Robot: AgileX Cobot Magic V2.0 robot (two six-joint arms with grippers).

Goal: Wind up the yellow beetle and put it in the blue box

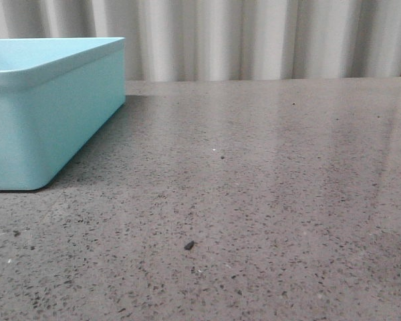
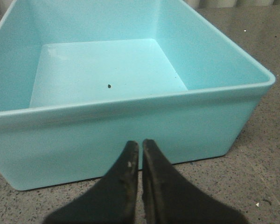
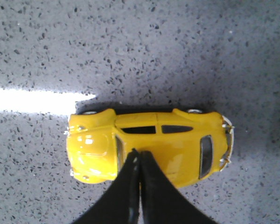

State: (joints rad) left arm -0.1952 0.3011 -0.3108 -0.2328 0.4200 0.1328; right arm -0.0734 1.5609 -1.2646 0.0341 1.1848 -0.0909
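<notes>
Item: yellow beetle (image 3: 149, 147), small toy car on its wheels on the bench (image 1: 254, 200), at the far right edge of the front view, well apart from the blue box (image 1: 47, 114) at far left. Likely light, rigid and slippery in its glossy rounded shell; best taken across the flat flanks, mid-body. Right hand (image 3: 139, 161): fingers pressed together, empty, poised over the roof. Left hand (image 2: 140, 156): likewise closed, empty, near the box wall. Bench: grey speckled stone, smooth, reflective; the car may roll. Backdrop: pale pleated curtain (image 1: 254, 37).

front: low, forward | left wrist: close on blue box (image 2: 130, 121); right wrist: overhead
</notes>
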